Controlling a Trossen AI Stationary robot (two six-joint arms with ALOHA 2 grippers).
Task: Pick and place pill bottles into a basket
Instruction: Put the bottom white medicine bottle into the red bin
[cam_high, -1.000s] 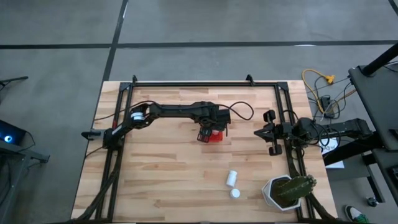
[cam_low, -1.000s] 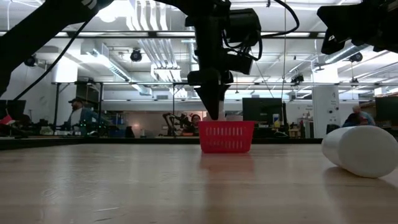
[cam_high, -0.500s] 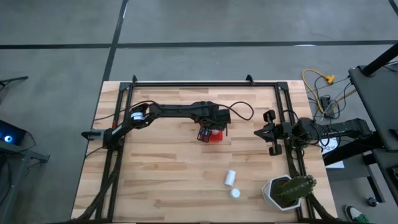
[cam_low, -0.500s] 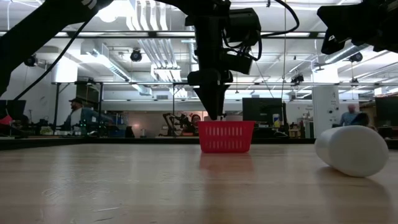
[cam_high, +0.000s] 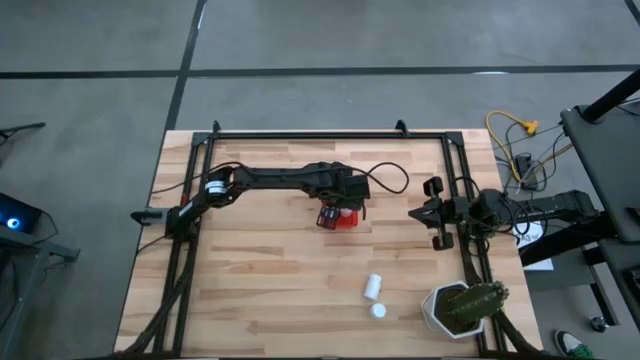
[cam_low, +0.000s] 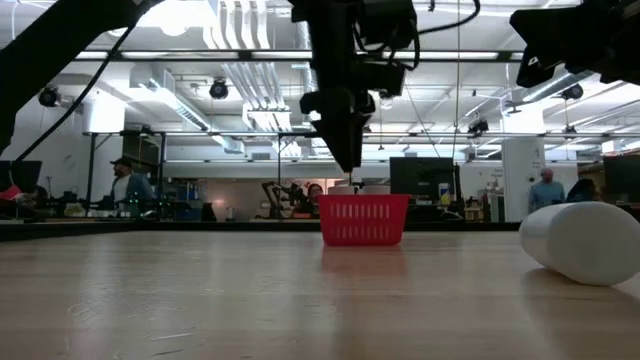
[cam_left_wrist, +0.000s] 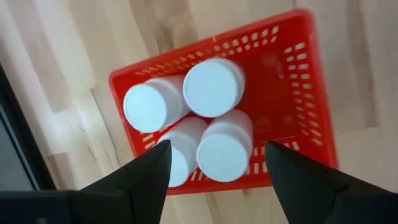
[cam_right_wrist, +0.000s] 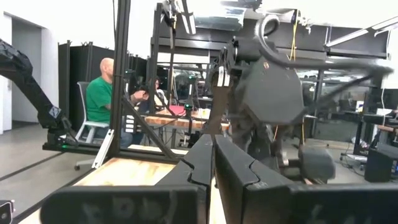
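Red basket (cam_left_wrist: 292, 106), centre frame in the left wrist view, holds four pill bottles (cam_left_wrist: 213, 87) standing upright. Two more bottles (cam_high: 372, 287) lie loose on the table (cam_high: 260, 290), lower right of the high view.

Risk: the packed bottles crowd one side (a later drop could tip one).

Left gripper (cam_left_wrist: 217, 174) poised directly above the basket, jaws spread, empty. Right gripper (cam_high: 437, 215) waits at right edge, closed, empty.

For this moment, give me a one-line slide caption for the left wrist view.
Open left gripper above the red basket holding four white pill bottles.
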